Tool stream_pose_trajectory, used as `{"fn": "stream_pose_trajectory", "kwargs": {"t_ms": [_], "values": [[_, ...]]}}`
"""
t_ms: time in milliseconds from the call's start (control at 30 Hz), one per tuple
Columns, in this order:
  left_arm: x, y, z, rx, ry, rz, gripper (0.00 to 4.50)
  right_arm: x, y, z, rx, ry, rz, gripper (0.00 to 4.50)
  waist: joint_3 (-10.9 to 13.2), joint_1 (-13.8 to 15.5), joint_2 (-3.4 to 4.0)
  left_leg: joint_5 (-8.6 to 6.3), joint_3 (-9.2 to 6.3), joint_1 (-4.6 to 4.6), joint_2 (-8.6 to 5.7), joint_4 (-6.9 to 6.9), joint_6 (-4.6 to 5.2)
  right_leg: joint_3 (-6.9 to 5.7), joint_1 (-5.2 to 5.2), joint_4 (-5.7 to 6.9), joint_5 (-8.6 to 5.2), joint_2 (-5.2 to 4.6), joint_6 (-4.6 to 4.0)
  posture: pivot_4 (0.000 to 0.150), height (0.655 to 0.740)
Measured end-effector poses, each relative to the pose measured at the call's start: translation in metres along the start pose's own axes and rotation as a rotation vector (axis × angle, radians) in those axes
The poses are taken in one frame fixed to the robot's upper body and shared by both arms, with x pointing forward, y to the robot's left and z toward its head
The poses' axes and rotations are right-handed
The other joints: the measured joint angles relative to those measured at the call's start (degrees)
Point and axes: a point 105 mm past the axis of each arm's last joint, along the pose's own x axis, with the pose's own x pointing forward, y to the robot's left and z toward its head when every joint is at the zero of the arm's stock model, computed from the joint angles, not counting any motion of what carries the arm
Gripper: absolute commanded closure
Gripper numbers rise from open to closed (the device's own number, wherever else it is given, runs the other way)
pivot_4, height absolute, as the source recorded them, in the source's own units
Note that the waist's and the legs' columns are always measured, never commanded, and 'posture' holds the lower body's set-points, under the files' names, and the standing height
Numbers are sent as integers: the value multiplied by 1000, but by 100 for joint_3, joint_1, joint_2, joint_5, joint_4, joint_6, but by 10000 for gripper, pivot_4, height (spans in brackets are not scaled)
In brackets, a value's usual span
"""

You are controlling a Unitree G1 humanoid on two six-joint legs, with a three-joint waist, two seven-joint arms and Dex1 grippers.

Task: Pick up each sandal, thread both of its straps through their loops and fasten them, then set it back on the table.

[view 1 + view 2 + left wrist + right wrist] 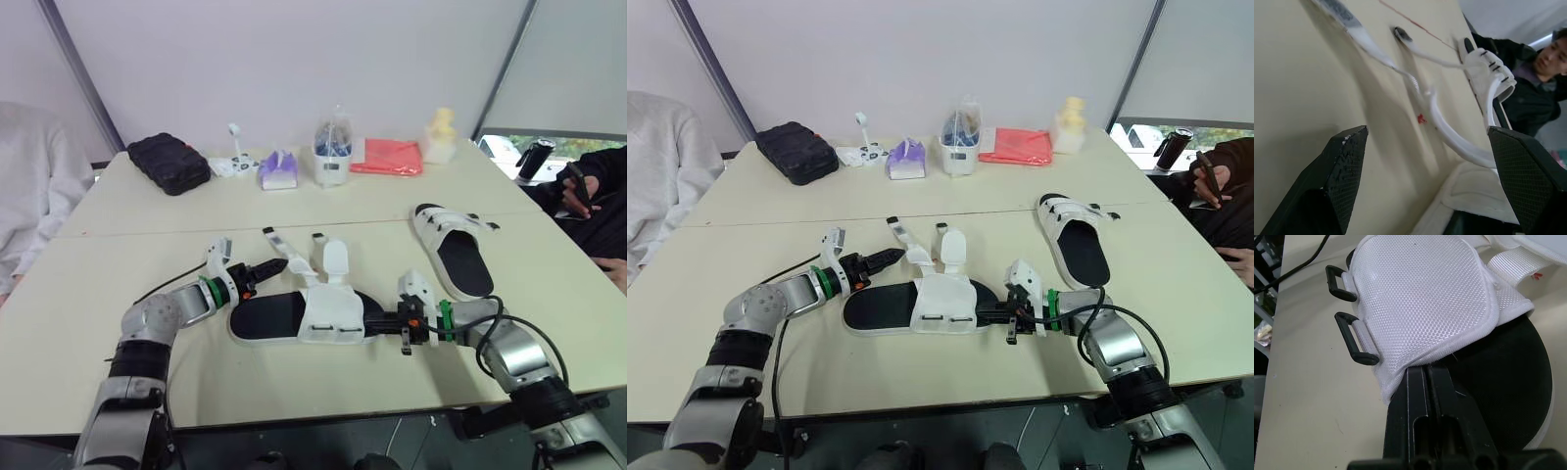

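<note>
The near sandal [294,319], black-soled with a white mesh upper, lies flat on the table in front of me. Its two thin straps [279,245] lie unfastened, spread out toward the table's far side beside a wide white flap [335,257]. Two black loops [1354,340] stand free on the upper's edge. My right gripper [377,318] is shut at the right edge of the white upper, over the sandal's right end. My left gripper [266,267] is open just above the table, by the sandal's left end, pointing at the straps [1440,122]. A second sandal [456,250] lies at the right.
Along the table's far side sit a black pouch [168,162], a purple tissue pack [278,171], a clear bag [333,152], a red bag [387,157] and a yellow item [441,135]. One person [588,191] sits at the right edge, another in white [29,186] at the left.
</note>
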Motion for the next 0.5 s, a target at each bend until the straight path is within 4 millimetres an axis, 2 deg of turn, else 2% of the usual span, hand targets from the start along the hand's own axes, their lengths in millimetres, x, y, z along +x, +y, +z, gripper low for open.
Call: {"fn": "stream_pose_trajectory", "kwargs": {"t_ms": [200,333,433,500], "values": [[29,-2,29,-61,-86,8,4330,6,3,0,-1,-22,5,44411,-3,-3,-8,1,-2,0,0,1,-5,-3,1,-1,0,0,0,1500,7400],[46,-4,37,-31,-119,45,4330,11,6,1,-4,-33,1,44411,-4,-78,-10,0,-2,0,0,-3,-8,-3,-1,0,0,0,1,1500,7400],[52,9,32,-33,-166,130,12825,14,8,1,-6,-38,-4,45000,-5,-101,-10,-5,-5,0,1,-4,-15,-3,-8,3,0,1,1,1500,7400],[53,15,32,-34,-192,170,23266,15,8,2,-10,-35,-9,45000,-5,-103,-11,-5,-5,1,1,-2,-16,-3,-8,4,1,1,1,1500,7400]]}}
